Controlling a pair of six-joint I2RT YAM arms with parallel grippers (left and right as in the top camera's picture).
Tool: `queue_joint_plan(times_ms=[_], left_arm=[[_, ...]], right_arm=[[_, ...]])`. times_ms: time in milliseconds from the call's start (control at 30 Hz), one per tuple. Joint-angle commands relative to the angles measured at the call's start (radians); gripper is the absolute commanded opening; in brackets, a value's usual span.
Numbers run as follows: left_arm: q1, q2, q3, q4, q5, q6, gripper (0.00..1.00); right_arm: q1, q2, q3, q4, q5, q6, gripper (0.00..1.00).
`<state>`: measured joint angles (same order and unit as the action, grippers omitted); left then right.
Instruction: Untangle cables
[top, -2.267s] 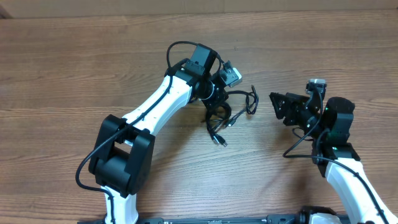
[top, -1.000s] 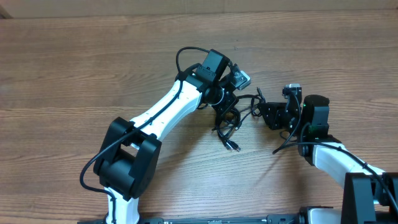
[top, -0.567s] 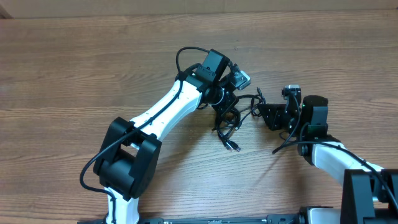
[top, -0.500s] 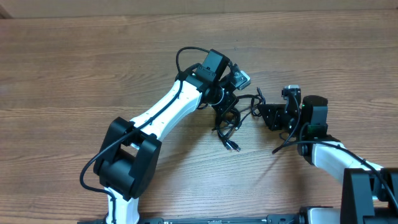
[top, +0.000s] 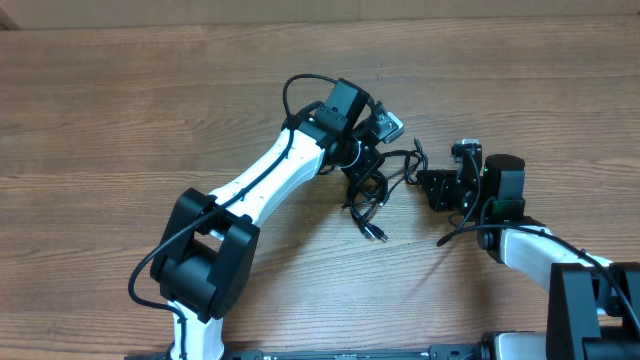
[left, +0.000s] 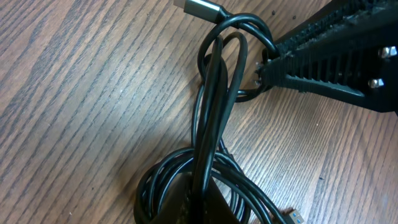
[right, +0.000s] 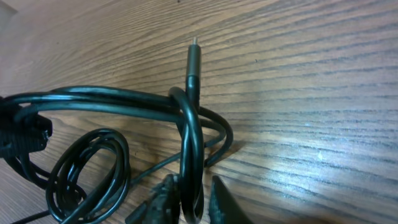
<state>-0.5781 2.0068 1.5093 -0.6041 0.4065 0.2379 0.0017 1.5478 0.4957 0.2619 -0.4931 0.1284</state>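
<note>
The cables (top: 372, 195) are a bunch of thin black loops on the wooden table, mid-scene. My left gripper (top: 360, 165) is shut on the bunch from above. In the left wrist view the coils (left: 186, 180) wrap round its jaws (left: 199, 204). A loop (right: 189, 143) sticks out of the bunch to the right, next to a silver-tipped plug (right: 193, 62). My right gripper (right: 194, 204) has closed on the foot of that loop, one finger on each side. Its ribbed fingers (left: 323, 50) also show in the left wrist view, at the loop's end (left: 249, 28).
A loose cable end with a USB plug (top: 378, 236) trails toward the near side of the bunch. Both arms meet over the middle of the wooden table (top: 120, 110). The thick black robot cable (top: 300, 85) arches over the left arm.
The right gripper's jaws have narrowed round the cable loop over the last second. The left arm and the bunch have stayed still. Before that, both arms shifted toward each other.
</note>
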Motion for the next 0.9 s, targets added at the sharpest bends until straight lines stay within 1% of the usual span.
queue_joint_plan(times_ms=[0,33,100,267,400,433,533,600,667,867], left_arm=[[0.002,-0.010,-0.001,0.010,0.002,-0.010,0.04],[0.002,-0.010,-0.001,0.010,0.002,-0.010,0.04],[0.002,-0.010,-0.001,0.010,0.002,-0.011,0.04],[0.002,-0.010,-0.001,0.010,0.001,-0.011,0.04],[0.003,-0.010,-0.001,0.010,0.000,-0.014,0.04],[0.004,-0.010,-0.001,0.012,-0.008,-0.025,0.04],[0.012,-0.010,-0.001,0.015,-0.081,-0.122,0.04],[0.021,-0.010,-0.001,0.014,-0.113,-0.178,0.04],[0.031,-0.010,-0.001,0.014,-0.118,-0.216,0.04],[0.058,-0.010,-0.001,0.015,-0.119,-0.296,0.04]], right_arm=[[0.004,0.008,0.016,0.005,0.002,-0.007,0.11],[0.004,0.008,0.016,0.006,0.002,-0.007,0.08],[0.004,0.008,0.016,0.006,0.002,-0.007,0.04],[0.004,0.008,0.016,0.006,-0.008,-0.006,0.04],[0.004,0.008,0.016,0.023,-0.065,-0.007,0.04],[0.004,0.008,0.016,0.030,-0.079,-0.007,0.04],[0.004,0.008,0.016,0.042,-0.109,-0.008,0.04],[0.004,0.008,0.016,0.043,-0.133,-0.033,0.04],[0.004,0.008,0.016,0.043,-0.155,-0.055,0.04],[0.004,0.008,0.016,0.043,-0.163,-0.060,0.04]])
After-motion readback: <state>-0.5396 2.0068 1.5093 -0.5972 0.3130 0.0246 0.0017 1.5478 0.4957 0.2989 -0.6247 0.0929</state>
